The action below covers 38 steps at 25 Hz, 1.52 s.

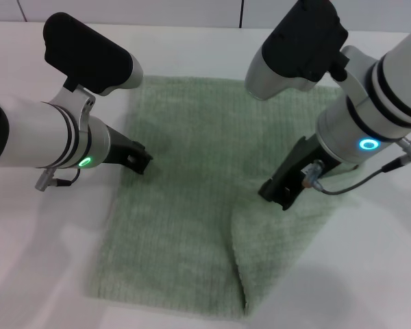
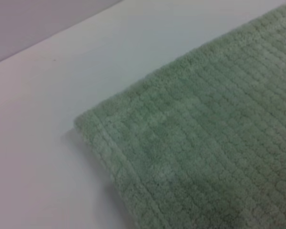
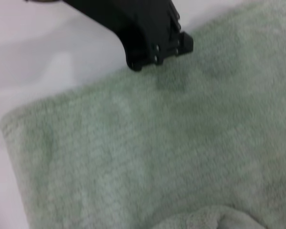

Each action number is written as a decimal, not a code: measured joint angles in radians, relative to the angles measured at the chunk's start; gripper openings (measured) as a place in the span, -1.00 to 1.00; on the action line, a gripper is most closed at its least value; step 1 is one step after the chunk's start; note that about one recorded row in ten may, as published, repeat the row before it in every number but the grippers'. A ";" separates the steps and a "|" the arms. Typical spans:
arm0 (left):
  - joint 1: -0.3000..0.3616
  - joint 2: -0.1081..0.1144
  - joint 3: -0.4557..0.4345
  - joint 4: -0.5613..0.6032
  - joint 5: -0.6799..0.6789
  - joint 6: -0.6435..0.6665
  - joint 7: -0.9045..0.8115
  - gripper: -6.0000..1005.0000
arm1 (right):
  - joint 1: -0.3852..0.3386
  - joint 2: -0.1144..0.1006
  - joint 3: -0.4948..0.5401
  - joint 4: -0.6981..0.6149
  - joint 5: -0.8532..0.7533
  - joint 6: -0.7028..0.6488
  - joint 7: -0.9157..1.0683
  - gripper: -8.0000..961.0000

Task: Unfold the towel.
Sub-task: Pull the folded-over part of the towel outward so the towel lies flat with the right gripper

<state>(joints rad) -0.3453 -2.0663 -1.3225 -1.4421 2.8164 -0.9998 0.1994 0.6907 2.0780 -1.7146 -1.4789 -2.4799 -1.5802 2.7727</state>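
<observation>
The towel [image 1: 192, 205] lies on the white bench [image 1: 41, 274], long axis running away from the robot. The right gripper [image 1: 282, 192] (fingers' state I cannot tell) sits nearest the folded flap; the left gripper [image 1: 138, 159], seemingly closed, hovers at the opposite edge.

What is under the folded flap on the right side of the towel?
Under the flap lies more of the same towel, spread on the white table. The covered towel surface cannot be seen. The right tool sits above the flap; the left tool at the towel's left edge.
</observation>
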 joint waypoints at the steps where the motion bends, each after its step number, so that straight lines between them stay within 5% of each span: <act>1: 0.000 0.000 0.000 0.000 0.000 -0.001 0.000 -0.99 | -0.002 0.000 0.001 -0.009 -0.005 -0.014 0.004 -0.99; 38: -0.025 -0.001 0.001 0.037 0.000 -0.003 0.000 -0.99 | -0.033 0.004 -0.043 -0.289 -0.156 -0.417 0.158 -0.98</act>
<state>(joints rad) -0.3708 -2.0677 -1.3212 -1.4050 2.8164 -1.0031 0.1990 0.6580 2.0816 -1.7577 -1.7674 -2.6355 -1.9972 2.9307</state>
